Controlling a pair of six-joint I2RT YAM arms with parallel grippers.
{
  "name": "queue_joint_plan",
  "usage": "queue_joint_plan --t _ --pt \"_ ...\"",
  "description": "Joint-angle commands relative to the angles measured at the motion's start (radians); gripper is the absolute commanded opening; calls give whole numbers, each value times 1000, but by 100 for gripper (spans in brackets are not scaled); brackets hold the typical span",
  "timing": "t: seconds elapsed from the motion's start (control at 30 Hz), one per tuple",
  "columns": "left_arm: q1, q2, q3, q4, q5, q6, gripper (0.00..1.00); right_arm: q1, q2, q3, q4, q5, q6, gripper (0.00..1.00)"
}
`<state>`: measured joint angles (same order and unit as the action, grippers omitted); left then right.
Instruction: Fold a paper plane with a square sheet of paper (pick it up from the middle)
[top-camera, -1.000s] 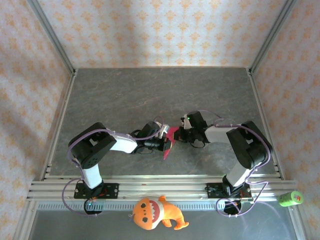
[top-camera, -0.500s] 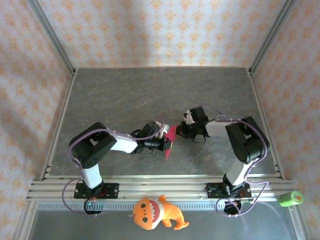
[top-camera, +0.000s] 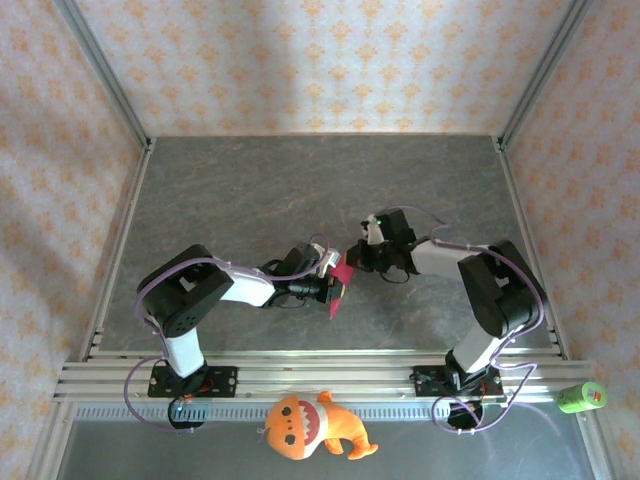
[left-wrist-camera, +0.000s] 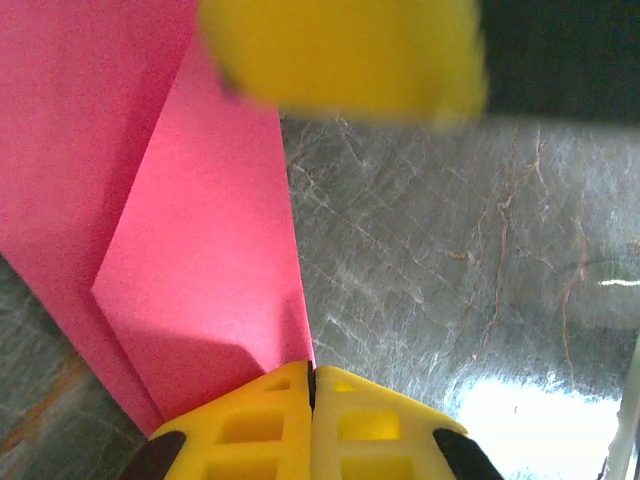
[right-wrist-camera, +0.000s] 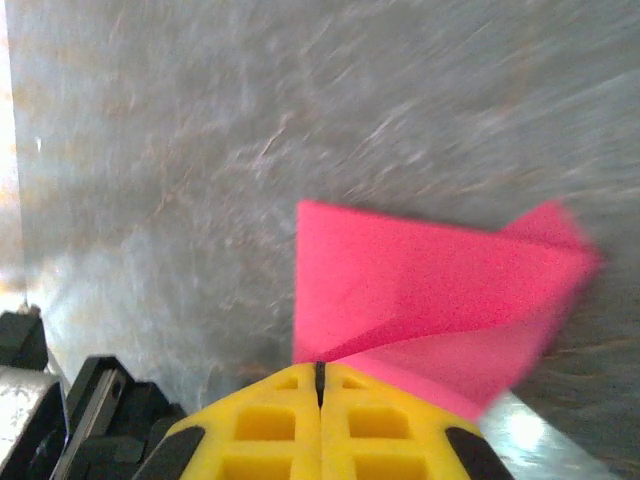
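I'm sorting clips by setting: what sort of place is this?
Probably a robot test cell: left arm and right arm bolted to an aluminium rail, a grey table walled by patterned panels.

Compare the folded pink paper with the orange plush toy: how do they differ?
The folded pink paper is thin and creased; the orange plush toy is plump. The paper is pinched by the left gripper mid-table; the toy lies untouched beyond the near rail.

Folded magenta-pink paper (top-camera: 336, 288), overlapping layers, pointed tip toward near edge.
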<state>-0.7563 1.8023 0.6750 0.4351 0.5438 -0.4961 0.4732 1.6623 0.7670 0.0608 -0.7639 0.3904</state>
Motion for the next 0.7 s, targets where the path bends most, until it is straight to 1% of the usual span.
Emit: queue_joint_plan --t 0.0,0.1,0.4,0.53,0.67 --pt "11 103 -70 -290 -68 39 0 12 39 4 -13 31 -17 3" --pt "12 103 -63 -295 -61 43 0 -5 76 15 -11 82 -37 2" --pt "11 78 -87 -254 -42 20 0 -160 180 65 24 94 22 2" --pt "11 78 -92 -257 -39 29 0 -177 182 81 43 102 34 2" --pt "12 77 -96 -251 -34 35 0 -189 152 77 61 120 37 2"
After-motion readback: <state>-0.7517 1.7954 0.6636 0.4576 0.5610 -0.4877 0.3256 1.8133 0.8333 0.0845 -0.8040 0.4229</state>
